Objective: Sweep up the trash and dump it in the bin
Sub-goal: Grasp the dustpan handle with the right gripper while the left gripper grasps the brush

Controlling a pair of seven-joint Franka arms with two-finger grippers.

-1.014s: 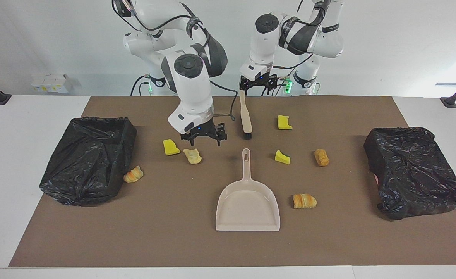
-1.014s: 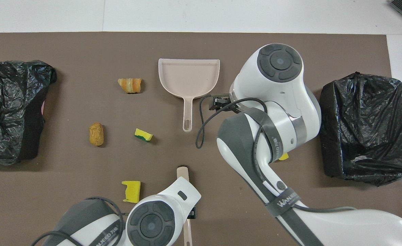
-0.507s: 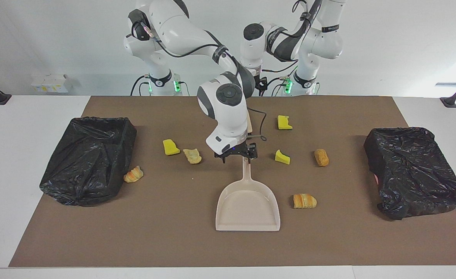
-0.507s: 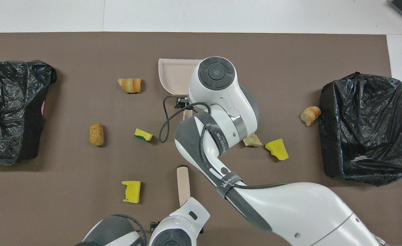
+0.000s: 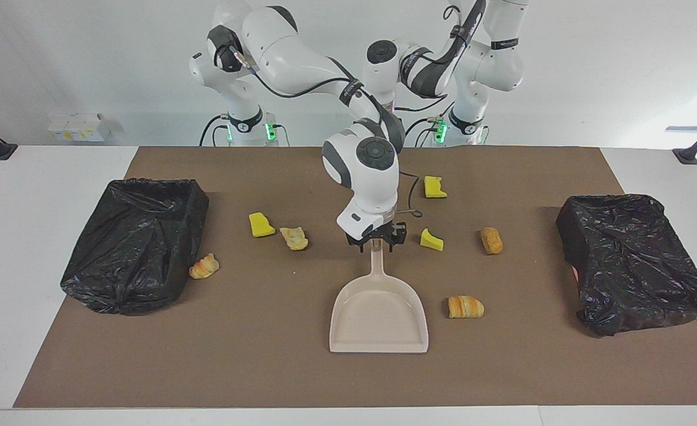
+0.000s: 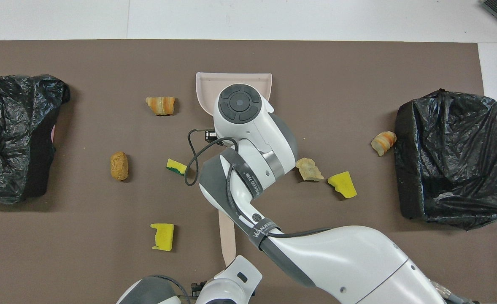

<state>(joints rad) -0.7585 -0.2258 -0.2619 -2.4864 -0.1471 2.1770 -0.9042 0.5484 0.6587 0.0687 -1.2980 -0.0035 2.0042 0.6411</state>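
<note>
Lowest in the facing view, at its centre, the beige plastic dustpan [image 5: 378, 322] lies flat on the brown mat of the bench [image 5: 254, 361], its handle running up the frame toward the robots. None of the trash is in it. A golden striped pastry [image 5: 465, 306] sits just beside its pan, and a small croissant [image 5: 204, 266] rests against the black bag-lined bin [image 5: 138, 242] at the right arm's end; a second bagged bin [image 5: 635, 260] stands at the left arm's end.

At mid-frame the right claw [image 5: 377, 241] is down on the tip of the dustpan handle. Whether it has clamped there cannot be told. Level with it lie a flaky pastry [image 5: 294, 238], a yellow sponge wedge [image 5: 261, 225], another wedge [image 5: 432, 240] and a brown bread roll [image 5: 491, 240]. Higher up is the third sponge [image 5: 435, 187].

At the overhead view's bottom edge, the beige brush [image 6: 226, 232] runs under the left arm [image 6: 227, 287]; the left claw's state cannot be told.

The step looks like securing the tools. Next would be a firm hold on the handle, the pan's lip kept on the mat, and the brush brought behind a nearby piece.
</note>
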